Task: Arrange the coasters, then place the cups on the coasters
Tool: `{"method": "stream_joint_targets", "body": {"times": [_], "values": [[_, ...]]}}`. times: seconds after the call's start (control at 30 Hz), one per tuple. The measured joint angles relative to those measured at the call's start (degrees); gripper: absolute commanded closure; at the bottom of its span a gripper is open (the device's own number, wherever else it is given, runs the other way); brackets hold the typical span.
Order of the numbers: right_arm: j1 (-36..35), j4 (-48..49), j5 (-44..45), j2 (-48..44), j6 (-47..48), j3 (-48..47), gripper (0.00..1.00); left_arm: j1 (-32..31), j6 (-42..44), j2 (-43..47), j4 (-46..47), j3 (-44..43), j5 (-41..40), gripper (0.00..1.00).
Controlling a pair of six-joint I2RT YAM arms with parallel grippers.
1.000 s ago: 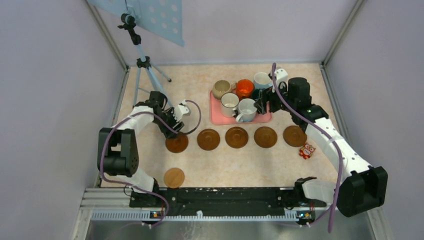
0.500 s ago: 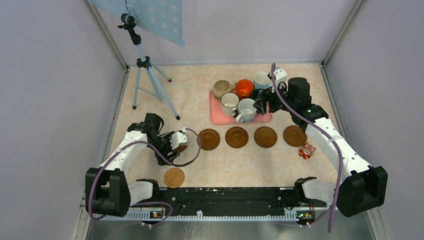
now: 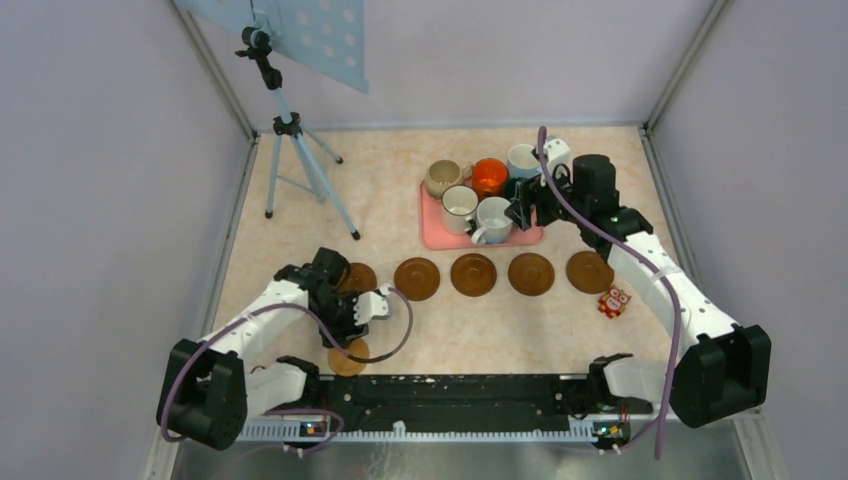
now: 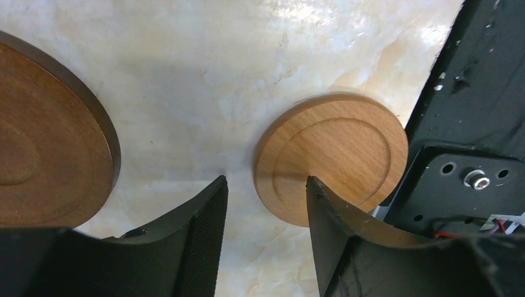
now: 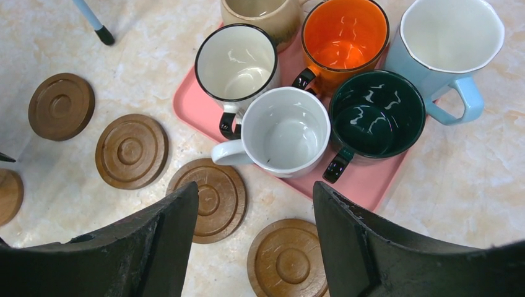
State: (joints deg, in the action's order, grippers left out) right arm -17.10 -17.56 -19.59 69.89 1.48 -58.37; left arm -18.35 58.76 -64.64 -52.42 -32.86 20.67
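A tan wood coaster point(image 4: 334, 154) lies by the black base rail, and my left gripper point(image 4: 266, 192) hovers open over its far edge, holding nothing. In the top view that gripper point(image 3: 352, 328) is just behind the tan coaster point(image 3: 347, 360). Several dark brown coasters point(image 3: 473, 274) form a row across the middle; the leftmost point(image 3: 360, 276) is partly hidden by my left arm. The cups stand on the pink tray point(image 5: 365, 185): beige point(image 5: 260, 12), orange point(image 5: 343, 34), black-rimmed white point(image 5: 235, 62), white point(image 5: 285, 130), dark green point(image 5: 376, 114). A pale-blue one point(image 5: 449, 40) stands beside it. My right gripper point(image 5: 255, 185) hangs open above them.
A small red owl figurine point(image 3: 613, 301) sits right of the coaster row. A tripod point(image 3: 296, 165) stands at the back left. The black base rail point(image 3: 450, 390) runs along the near edge, close to the tan coaster.
My left arm pulled back from the leftmost dark coaster toward the near edge and now hangs over the tan coaster, its jaws narrower. The right arm barely moved.
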Motion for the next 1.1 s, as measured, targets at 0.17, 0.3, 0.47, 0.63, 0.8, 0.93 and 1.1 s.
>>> {"method": "stream_joint_targets", "body": {"times": [0.17, 0.3, 0.47, 0.63, 0.8, 0.93, 1.1], "values": [[0.0, 0.0, 0.0, 0.0, 0.1, 0.0, 0.33, -0.1, -1.2, -0.9, 1.1, 0.7, -3.8, 0.53], [0.0, 0.0, 0.0, 0.1, 0.5, 0.0, 0.34, 0.2, -2.2, -1.1, 0.9, 1.1, -5.1, 0.57], [0.0, 0.0, 0.0, 0.1, 0.5, 0.0, 0.34, 4.5, -1.8, -0.9, 0.6, 1.1, -5.7, 0.59], [0.0, 0.2, 0.0, 0.0, 0.6, 0.6, 0.34, 11.0, 0.4, -2.3, 0.3, 0.0, -8.0, 0.59], [0.0, 0.0, 0.1, 0.0, 1.0, 1.0, 0.34, 19.4, 3.4, -7.6, 0.2, -3.4, -11.1, 0.59], [0.0, 0.0, 0.1, 0.0, 1.1, 1.0, 0.34, 25.4, 4.6, -13.7, 1.4, -7.9, -15.0, 0.59], [0.0, -0.1, 0.2, 0.0, 1.5, 1.0, 0.35, 28.5, 4.3, -19.9, 5.0, -13.3, -19.0, 0.59]]}}
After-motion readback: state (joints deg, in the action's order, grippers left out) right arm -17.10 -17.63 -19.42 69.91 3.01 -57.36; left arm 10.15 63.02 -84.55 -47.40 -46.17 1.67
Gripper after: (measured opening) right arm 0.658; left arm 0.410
